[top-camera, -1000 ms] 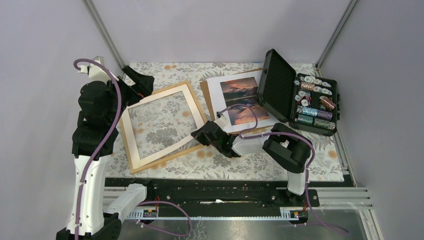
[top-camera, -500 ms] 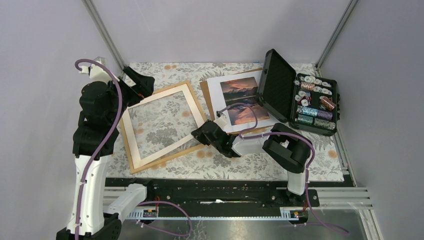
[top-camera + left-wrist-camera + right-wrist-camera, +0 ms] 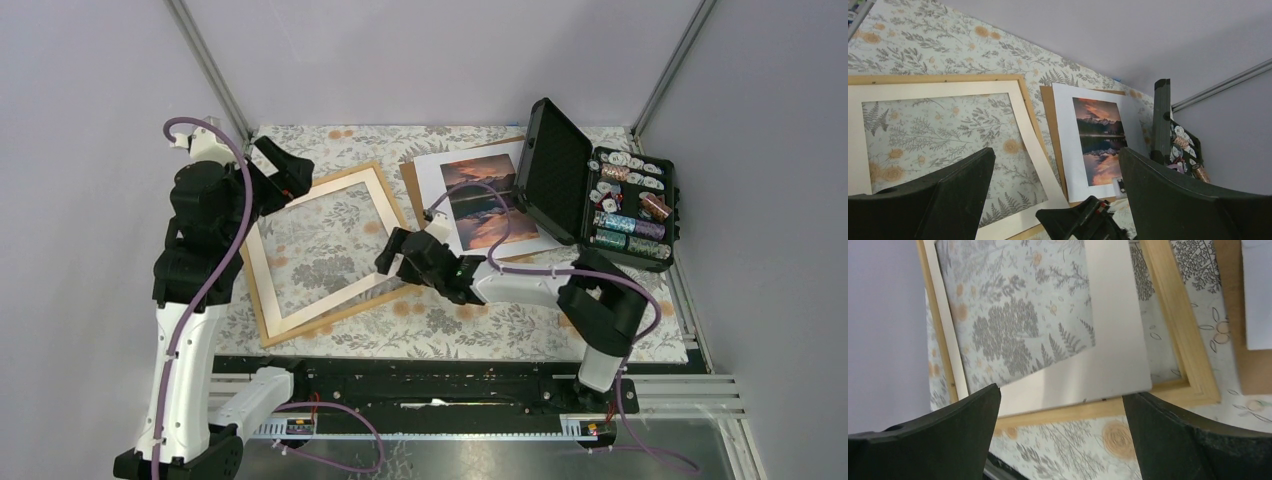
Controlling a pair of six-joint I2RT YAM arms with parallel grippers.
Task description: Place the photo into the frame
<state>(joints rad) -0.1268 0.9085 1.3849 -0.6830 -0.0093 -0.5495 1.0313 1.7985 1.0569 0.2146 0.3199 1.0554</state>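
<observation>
A pale cloth (image 3: 450, 322) printed with grey leaves and orange flowers covers the bench. Plain grey-lilac walls (image 3: 450, 60) close it in on three sides. Two aluminium posts (image 3: 208, 62) slant up at the far corners, at 11 and 1 o'clock. A black rail (image 3: 450, 385) runs along the near edge at 6 o'clock.

The frame (image 3: 322, 317) lies flat on the cloth at about 9 o'clock from the bench's middle, turned askew to the bench edges. A cream mat (image 3: 262, 278) lies inside it, slightly skewed, and the cloth pattern shows through the opening.

The photo (image 3: 482, 200) is not in the frame. It lies face up at 1 o'clock on a brown backing board (image 3: 411, 190), just beside the frame's far right corner. A black case (image 3: 555, 170) stands open at 2 o'clock, its lid upright against the photo's right edge and its tray filled with small rolls.

The left hand (image 3: 292, 172) hangs over the frame's far left corner at 10 o'clock, its fingers spread and holding nothing. The right hand (image 3: 388, 260) is at the frame's near right corner, close to the centre. Its fingers are also spread wide, with the mat's corner and the wood moulding below them, and nothing is gripped.
</observation>
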